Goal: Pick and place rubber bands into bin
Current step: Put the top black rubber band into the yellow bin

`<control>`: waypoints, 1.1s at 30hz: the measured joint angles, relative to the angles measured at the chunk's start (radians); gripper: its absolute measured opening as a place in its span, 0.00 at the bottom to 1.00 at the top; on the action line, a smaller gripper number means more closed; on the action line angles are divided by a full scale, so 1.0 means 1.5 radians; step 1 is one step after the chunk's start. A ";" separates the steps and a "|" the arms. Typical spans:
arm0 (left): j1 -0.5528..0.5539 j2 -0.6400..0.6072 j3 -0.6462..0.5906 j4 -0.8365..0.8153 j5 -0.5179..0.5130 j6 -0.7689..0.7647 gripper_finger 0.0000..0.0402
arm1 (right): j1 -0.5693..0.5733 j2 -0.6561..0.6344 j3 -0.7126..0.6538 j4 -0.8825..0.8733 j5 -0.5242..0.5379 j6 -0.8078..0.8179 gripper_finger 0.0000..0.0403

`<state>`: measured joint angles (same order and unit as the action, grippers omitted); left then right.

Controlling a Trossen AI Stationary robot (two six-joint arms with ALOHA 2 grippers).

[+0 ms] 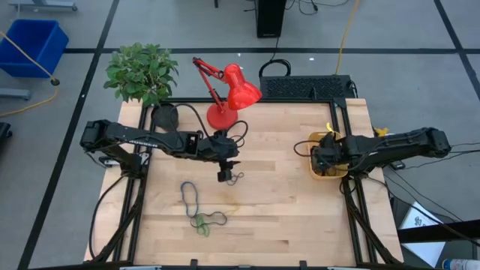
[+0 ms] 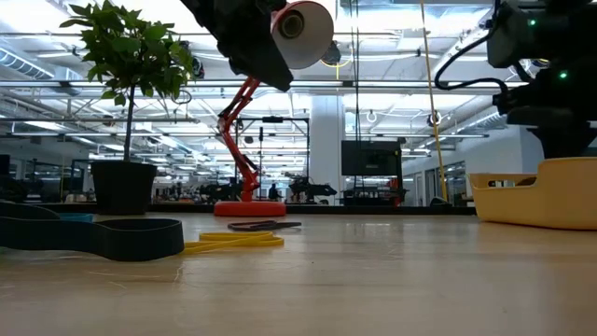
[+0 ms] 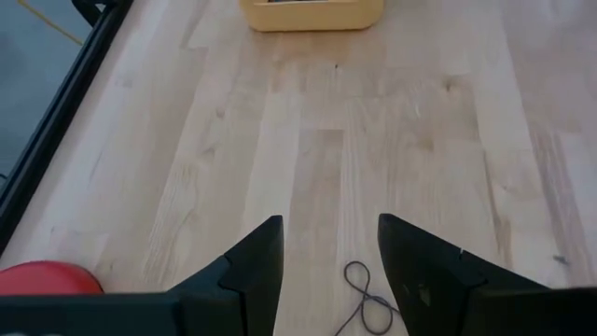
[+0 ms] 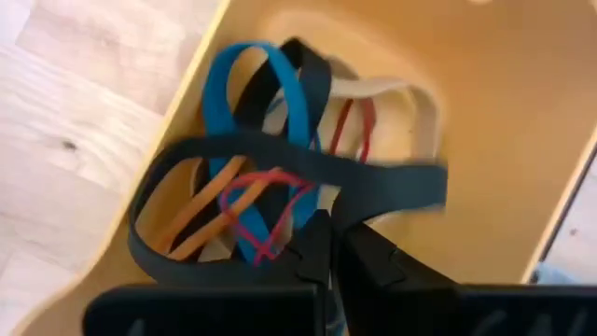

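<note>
My fingers [image 4: 373, 266] look matt black plastic, inside the bin [image 4: 485, 121], smooth satin yellow plastic. Rubber bands [image 4: 280, 177] in the bin: flat matt rubber. Table [image 1: 285, 202] under the bin: pale wood planks, smooth, faint sheen. Lamp [image 1: 232, 90] beyond the bin: glossy red.

table [image 1: 285, 217]: wood | on it: bin [image 1: 316, 171], rubber bands [image 1: 196, 210], lamp [image 1: 225, 112]

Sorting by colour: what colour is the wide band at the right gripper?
Black; right wrist view shows it best.
</note>
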<state>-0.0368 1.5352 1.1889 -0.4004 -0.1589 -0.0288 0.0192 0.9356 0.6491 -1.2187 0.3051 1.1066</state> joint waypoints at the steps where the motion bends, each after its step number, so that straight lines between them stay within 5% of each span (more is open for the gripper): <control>1: 0.000 0.000 0.000 0.001 0.000 0.000 0.45 | 0.000 0.000 0.000 0.003 -0.004 -0.005 0.02; 10: 0.000 0.000 0.000 0.012 0.000 -0.002 0.45 | 0.000 0.001 0.000 0.007 -0.031 0.010 0.11; 23: 0.000 0.000 0.000 -0.010 0.012 -0.008 0.45 | 0.000 0.001 0.000 0.032 -0.033 0.007 0.45; 33: 0.000 0.000 0.000 -0.060 0.016 -0.052 0.45 | 0.000 0.001 0.000 0.039 -0.033 0.022 0.48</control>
<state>-0.0368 1.5352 1.1889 -0.4902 -0.1356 -0.1064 0.0189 0.9367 0.6491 -1.1605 0.2559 1.1401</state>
